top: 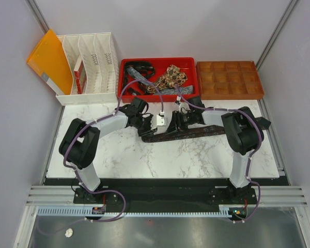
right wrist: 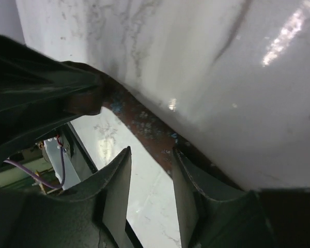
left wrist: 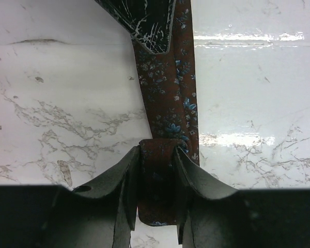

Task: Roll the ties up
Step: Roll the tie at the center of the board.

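L gripper [left wrist: 157, 155] up close, fingers clamped on the folded end of 1 tie [left wrist: 168, 93]: narrow, dark brown w/ small blue flowers. It lies flat on the marble table [top: 119, 155], running right from that grip. R gripper [right wrist: 150, 173] has jaws apart, w/ the tie crossing just past its tips, not pinched. Far side: 1 red bin [top: 158, 60] w/ a heap of more ties [top: 173, 76], dark, blue, tan-speckled; count unclear. 1 brown tray [top: 230, 80] to its right, 1 white rack [top: 93, 62] to its left.
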Motion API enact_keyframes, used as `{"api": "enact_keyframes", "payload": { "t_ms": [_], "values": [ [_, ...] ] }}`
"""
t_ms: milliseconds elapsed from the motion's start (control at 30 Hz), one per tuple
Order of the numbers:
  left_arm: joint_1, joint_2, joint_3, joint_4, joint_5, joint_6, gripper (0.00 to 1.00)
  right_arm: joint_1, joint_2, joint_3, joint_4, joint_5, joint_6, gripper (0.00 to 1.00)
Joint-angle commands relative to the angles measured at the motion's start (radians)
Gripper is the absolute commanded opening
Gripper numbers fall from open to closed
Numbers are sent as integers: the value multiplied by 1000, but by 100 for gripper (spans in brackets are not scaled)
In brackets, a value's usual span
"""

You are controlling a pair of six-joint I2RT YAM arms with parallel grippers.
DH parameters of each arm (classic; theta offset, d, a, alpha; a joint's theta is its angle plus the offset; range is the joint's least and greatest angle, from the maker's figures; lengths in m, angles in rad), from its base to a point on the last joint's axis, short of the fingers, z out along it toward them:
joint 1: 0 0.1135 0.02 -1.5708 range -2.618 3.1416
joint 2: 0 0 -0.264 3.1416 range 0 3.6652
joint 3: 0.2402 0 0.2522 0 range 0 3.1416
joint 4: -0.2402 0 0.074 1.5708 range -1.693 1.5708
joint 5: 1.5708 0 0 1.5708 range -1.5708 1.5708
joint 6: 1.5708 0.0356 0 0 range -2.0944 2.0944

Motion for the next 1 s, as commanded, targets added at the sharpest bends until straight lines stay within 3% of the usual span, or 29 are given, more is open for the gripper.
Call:
{"api": "enact_keyframes", "payload": {
  "t_ms": [0, 200, 333, 500, 967],
  "values": [
    [-3, -90, -38, 32, 47, 65, 38, -1, 71, 45, 1, 18, 31, 43],
    [-5, -75, -69, -20, 64, 163, 39, 8, 100, 65, 30, 19, 74, 42],
    [-5, -21, -52, -29, 48, 183, 39, 11, 33, -1, 221, -7, 227, 43],
    [-5, 3, -38, -28, 19, 165, 39, 60, -4, -21, 301, -21, 350, 42],
    [-3, -82, -75, 75, -13, 59, 35, 114, 132, 46, 285, -5, 348, 41]
  ]
}}
